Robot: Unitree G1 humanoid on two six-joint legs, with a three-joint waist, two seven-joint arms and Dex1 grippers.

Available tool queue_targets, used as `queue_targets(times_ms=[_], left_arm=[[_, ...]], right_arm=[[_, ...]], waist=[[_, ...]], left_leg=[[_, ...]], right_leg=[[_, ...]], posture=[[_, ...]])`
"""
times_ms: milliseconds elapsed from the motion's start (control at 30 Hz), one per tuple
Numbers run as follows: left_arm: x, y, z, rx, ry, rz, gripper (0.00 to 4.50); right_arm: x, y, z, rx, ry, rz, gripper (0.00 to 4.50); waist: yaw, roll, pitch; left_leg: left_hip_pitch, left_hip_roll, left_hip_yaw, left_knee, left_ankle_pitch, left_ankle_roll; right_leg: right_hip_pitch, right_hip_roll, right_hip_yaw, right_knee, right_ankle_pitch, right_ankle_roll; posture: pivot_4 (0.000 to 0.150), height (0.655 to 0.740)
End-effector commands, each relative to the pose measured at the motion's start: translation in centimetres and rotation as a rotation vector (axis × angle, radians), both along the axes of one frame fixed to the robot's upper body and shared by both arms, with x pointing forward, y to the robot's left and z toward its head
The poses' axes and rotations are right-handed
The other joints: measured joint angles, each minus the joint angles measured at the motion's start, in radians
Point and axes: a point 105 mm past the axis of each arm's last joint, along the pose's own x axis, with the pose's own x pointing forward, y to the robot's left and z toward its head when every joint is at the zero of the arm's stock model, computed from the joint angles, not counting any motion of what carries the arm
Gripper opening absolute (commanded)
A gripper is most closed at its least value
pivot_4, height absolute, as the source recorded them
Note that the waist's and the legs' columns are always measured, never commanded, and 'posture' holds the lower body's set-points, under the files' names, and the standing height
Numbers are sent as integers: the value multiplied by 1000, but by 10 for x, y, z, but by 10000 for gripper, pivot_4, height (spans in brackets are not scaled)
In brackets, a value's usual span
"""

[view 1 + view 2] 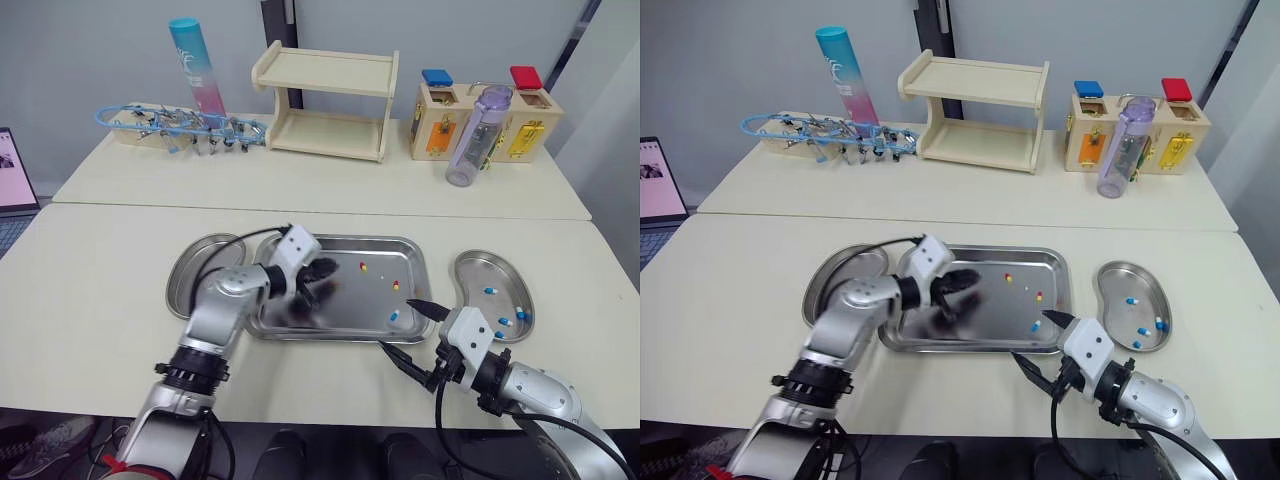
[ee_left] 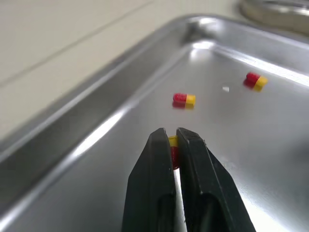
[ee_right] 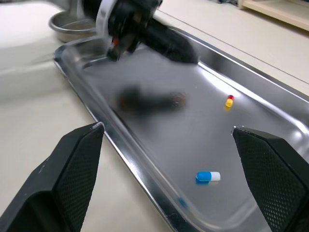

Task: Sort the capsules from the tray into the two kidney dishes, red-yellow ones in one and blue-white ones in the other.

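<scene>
My left gripper (image 1: 318,280) is low inside the steel tray (image 1: 345,325), on its left half. It is shut on a red-yellow capsule (image 2: 173,148) pinched between the fingertips. Two more red-yellow capsules (image 1: 363,266) (image 1: 396,285) lie toward the tray's right side, and a blue-white capsule (image 1: 394,316) rests near its front right corner. The left kidney dish (image 1: 192,275) is beside the tray. The right kidney dish (image 1: 475,270) holds several blue-white capsules (image 1: 505,322). My right gripper (image 1: 398,325) hangs open at the tray's front right corner with nothing between its fingers.
Along the back of the table stand a blue clip hanger, a pink-blue cylinder (image 1: 195,65), a wooden shelf (image 1: 325,100), a purple bottle (image 1: 478,135) and a wooden lock box (image 1: 520,125). A laptop (image 1: 12,185) sits at the far left.
</scene>
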Motion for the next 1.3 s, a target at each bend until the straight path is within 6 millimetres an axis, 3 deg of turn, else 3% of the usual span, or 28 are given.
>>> queue_targets(times_ms=[33, 167, 333, 633, 667, 867, 1067, 1300], left_arm=[[-11, 41, 26, -32, -31, 104, 623], [-23, 104, 36, -3, -36, 298, 623], [-44, 148, 32, 0, -4, 428, 623], [-48, 155, 28, -74, 0, 491, 623], [-48, 155, 28, -84, 1, 494, 6104], [-49, 155, 34, -106, 1, 487, 24479], [-57, 170, 45, -124, -57, 539, 44088], [-77, 201, 53, -154, -82, 620, 44088]], right_arm=[[-6, 10, 7, 1, 0, 113, 45000], [4, 21, 14, 22, -12, 187, 45000], [17, 37, 22, 50, -46, 257, 45000], [22, 46, 25, 67, -59, 300, 45000], [21, 46, 25, 67, -57, 302, 45000], [18, 46, 25, 68, -54, 300, 45000], [19, 45, 26, 70, -56, 294, 45000], [15, 18, 32, 41, -65, 243, 45000]], waist=[[-6, 1, 0], [-16, 1, 1], [-12, 0, 1], [7, 0, 2], [7, 0, 2], [6, 0, 2], [4, 0, 2], [7, 1, 2]], left_leg=[[0, 0, 0, 0, 0, 0], [1, 0, 0, 0, 0, 0], [0, 0, 0, -1, 0, 0], [0, 0, 0, -1, 0, 0], [0, 0, 0, -1, 0, 0], [0, 1, 0, -1, 0, 0], [-1, 1, 0, -1, 0, 0], [-1, 1, 1, -1, 0, 0]], right_leg=[[0, 0, 0, 0, 0, 0], [0, 0, 0, 0, 0, 0], [0, 0, -1, -1, 0, 0], [-1, 0, -1, -1, 0, 0], [-1, 0, -1, -1, 0, 0], [-2, 0, 0, 0, 0, 0], [-3, 0, 0, 0, 0, 0], [-4, 0, 1, 0, 0, 0]], posture=[[1500, 7400], [1500, 7400], [1500, 7400], [1500, 7400], [1500, 7400], [1500, 7400], [1500, 7400], [1500, 7400]])
